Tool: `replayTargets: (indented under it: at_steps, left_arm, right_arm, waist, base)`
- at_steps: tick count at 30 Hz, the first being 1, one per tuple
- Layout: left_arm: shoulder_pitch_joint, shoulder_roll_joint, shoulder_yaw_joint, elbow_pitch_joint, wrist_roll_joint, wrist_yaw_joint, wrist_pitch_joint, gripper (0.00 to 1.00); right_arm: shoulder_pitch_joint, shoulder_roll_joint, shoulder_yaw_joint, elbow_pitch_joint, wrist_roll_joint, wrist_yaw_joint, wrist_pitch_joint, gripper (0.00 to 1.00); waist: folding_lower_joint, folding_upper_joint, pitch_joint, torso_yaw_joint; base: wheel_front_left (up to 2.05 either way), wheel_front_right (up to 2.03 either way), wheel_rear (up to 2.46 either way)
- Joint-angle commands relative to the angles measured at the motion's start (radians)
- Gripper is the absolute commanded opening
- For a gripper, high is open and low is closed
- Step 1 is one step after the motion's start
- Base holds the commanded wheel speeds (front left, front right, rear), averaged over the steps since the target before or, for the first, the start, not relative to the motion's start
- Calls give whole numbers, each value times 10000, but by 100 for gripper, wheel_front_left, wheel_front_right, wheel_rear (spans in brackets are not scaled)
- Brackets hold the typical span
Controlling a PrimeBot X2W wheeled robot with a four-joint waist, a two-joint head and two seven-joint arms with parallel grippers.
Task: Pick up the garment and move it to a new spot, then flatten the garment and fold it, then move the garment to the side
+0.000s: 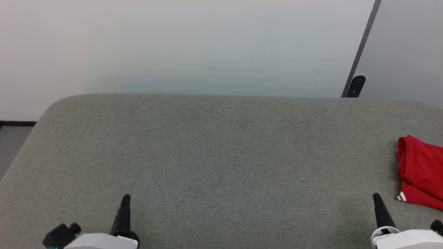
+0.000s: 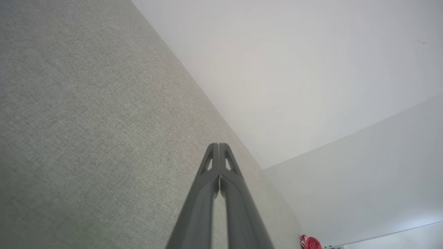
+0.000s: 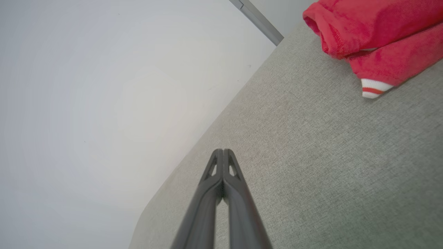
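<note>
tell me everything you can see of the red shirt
The shirt is red, soft knit-looking cloth, folded into a loose, rumpled bundle, not flat. A white cuff with a red stripe sticks out at its near corner. No letters or numbers show. It lies at the right side of the grey fabric surface, partly cut off by the head view's edge. That surface touches it; the shut right hand is near but apart.

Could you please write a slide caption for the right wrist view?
Jaws shut, the right gripper points across the grey fabric surface, with the red shirt lying off to one side.
</note>
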Motion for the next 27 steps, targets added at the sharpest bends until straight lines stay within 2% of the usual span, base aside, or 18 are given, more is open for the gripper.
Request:
replayTargets:
  at_steps: [1,27]
  left_arm:
    - [-252,14,60,-117,-330,-24,76,0]
    - [-577,-22,202,-113,-2966,-36,761,0]
  right_arm:
    - [-228,-22,-64,-137,336,-3,72,0]
    - [-521,-21,-119,-294,3042,-6,752,0]
  waist:
    - [0,-1,15,-1]
    - [0,-1,224,-12]
  base:
    - [0,0,0]
    - [0,0,0]
